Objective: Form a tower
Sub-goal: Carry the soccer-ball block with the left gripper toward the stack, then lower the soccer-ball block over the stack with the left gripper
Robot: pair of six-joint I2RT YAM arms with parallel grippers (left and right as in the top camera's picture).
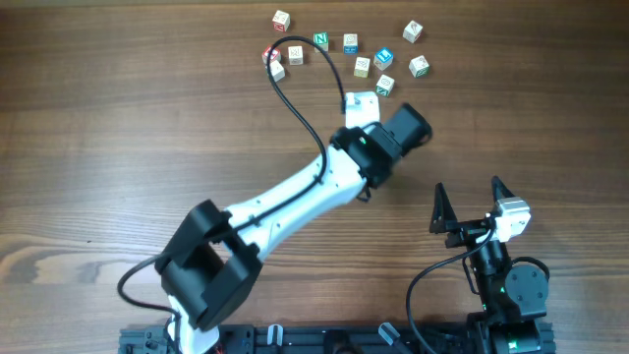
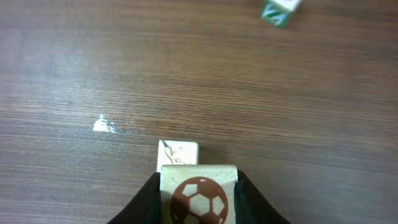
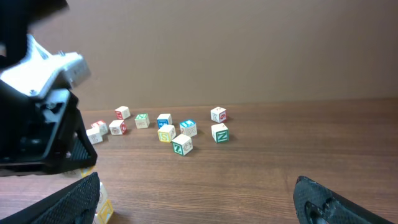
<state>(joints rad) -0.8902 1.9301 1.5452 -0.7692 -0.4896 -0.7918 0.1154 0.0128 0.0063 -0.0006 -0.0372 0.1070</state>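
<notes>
1. Left tool (image 2: 199,186) grips a football cube (image 2: 199,202); the stacking step looks underway.
2. Tower (image 2: 178,152), seemingly one cube, sits at 6 o'clock in the left wrist view.
3. Next: centre, lower, release.
4. Right tool (image 1: 468,194) spread wide, idle.

I count eleven small pale wooden letter cubes (image 1: 350,42) lying loose on the one brown wooden table (image 1: 118,128). Two more are at my left gripper (image 2: 199,208): one wooden cube printed with a brown football (image 2: 199,186) and one pale wooden cube (image 2: 179,152). That makes thirteen cubes, and two grippers with my right gripper (image 1: 468,189).
</notes>
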